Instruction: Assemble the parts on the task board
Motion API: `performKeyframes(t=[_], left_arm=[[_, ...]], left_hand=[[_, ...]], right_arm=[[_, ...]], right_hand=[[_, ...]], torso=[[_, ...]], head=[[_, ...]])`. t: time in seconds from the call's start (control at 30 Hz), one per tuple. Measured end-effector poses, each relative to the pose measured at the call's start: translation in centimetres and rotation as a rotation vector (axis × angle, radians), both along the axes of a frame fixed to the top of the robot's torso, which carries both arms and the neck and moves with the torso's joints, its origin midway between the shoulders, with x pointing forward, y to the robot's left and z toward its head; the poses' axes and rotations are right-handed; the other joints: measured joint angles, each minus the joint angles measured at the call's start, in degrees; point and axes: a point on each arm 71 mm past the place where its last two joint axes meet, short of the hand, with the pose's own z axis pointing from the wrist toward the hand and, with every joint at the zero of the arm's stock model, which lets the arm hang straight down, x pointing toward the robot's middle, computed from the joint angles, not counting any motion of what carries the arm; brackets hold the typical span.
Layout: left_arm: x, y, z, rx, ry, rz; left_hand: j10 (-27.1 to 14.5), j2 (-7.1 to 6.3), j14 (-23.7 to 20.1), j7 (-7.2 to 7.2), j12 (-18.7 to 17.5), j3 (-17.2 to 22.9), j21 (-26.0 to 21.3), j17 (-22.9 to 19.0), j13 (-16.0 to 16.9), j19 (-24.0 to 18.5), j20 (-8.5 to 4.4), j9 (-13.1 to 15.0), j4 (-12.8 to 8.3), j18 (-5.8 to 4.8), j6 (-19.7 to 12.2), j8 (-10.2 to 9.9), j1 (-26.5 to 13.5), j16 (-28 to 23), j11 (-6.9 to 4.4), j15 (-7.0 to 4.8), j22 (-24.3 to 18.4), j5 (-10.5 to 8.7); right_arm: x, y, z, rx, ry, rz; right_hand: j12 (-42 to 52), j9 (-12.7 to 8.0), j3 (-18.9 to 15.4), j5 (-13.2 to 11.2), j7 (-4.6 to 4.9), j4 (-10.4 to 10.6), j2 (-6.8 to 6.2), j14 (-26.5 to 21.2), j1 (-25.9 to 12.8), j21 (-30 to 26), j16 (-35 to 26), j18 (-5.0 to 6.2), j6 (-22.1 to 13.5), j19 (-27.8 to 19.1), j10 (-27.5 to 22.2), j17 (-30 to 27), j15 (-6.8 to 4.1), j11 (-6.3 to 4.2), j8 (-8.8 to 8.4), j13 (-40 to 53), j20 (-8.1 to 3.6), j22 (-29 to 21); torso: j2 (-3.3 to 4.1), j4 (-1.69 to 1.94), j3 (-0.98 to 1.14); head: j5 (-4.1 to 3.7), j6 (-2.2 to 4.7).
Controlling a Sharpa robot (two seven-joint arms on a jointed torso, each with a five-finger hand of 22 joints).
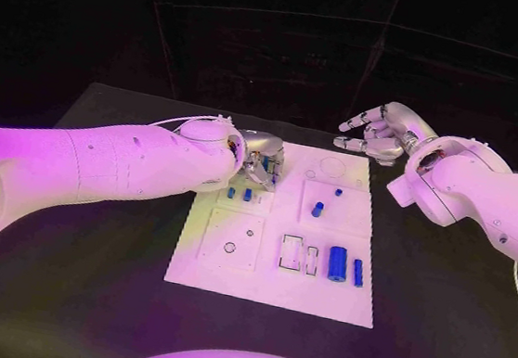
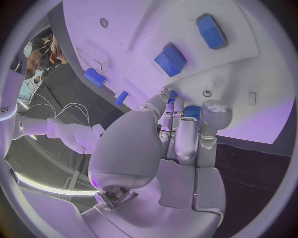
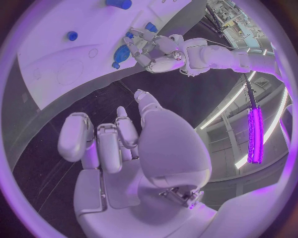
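Lying on the white task board (image 1: 270,285) at the centre of the head view are the small blue parts: a stout cylinder (image 1: 338,264) with a thinner pin (image 1: 358,273) just beside it in the lower right area of the board, a short peg (image 1: 318,209) and a tiny stud (image 1: 339,192) higher up, and two small pieces (image 1: 238,193) near the board's left edge. The board itself rests on the black desk (image 1: 72,316).

A further blue part (image 2: 191,110) is seen in the left wrist view, pinched at the tips of the left hand (image 1: 260,158), whose fingers (image 2: 210,119) are curled around it just above the board's surface. In the head view this hand sits over the upper left of the board. The right hand (image 1: 378,132) is held above the desk just beyond the board's upper right corner, empty, with its fingers (image 3: 76,136) loosely apart and partly bent.

The parts are judged to be light, rigid and smooth, so they would likely slip or roll if squeezed off-centre. The cylinders are best taken across the middle of their length, with opposing fingertips on the round sides, leaving one end free for insertion. The board's recesses look close-fitting, so a tilted part may well jam; whether the held part is upright cannot be told.
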Motion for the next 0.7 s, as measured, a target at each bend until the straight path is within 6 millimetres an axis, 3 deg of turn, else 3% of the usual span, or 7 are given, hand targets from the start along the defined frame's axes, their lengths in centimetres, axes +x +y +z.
performKeyframes(t=[0.23,0.7], left_arm=[[0.11,-0.14,0.08,0.013,0.010,0.009],[-0.10,0.38,0.03,-0.010,-0.007,0.014]], left_hand=[[0.20,-0.01,0.00,0.20,-0.82,1.66,0.36,-0.27,-0.03,0.00,0.00,-0.05,-0.77,0.00,0.21,-0.81,0.00,0.23,0.21,0.00,0.41,-0.01],[4.57,-0.02,0.04,0.51,-2.61,10.60,3.00,-0.15,-0.11,-0.01,0.01,0.00,-4.38,0.00,3.79,-1.85,-0.74,1.33,0.20,-0.04,3.36,-0.45]], right_arm=[[-0.01,0.01,0.00,0.000,0.000,0.000],[0.01,0.11,0.00,0.001,-0.001,0.003]], right_hand=[[0.00,0.00,0.00,0.00,0.00,0.00,0.00,0.00,0.00,0.00,0.00,0.00,0.00,0.00,0.00,0.00,0.00,0.00,0.00,0.00,0.00,0.00],[0.00,0.00,0.00,0.00,0.00,0.00,0.00,0.00,0.00,0.00,0.00,-0.01,0.00,0.00,0.00,0.00,0.00,0.00,0.00,0.00,0.00,0.01]], torso=[[0.00,0.00,-0.02],[-0.06,0.07,-0.05]], head=[[-0.07,-0.04],[-0.02,-0.19]])
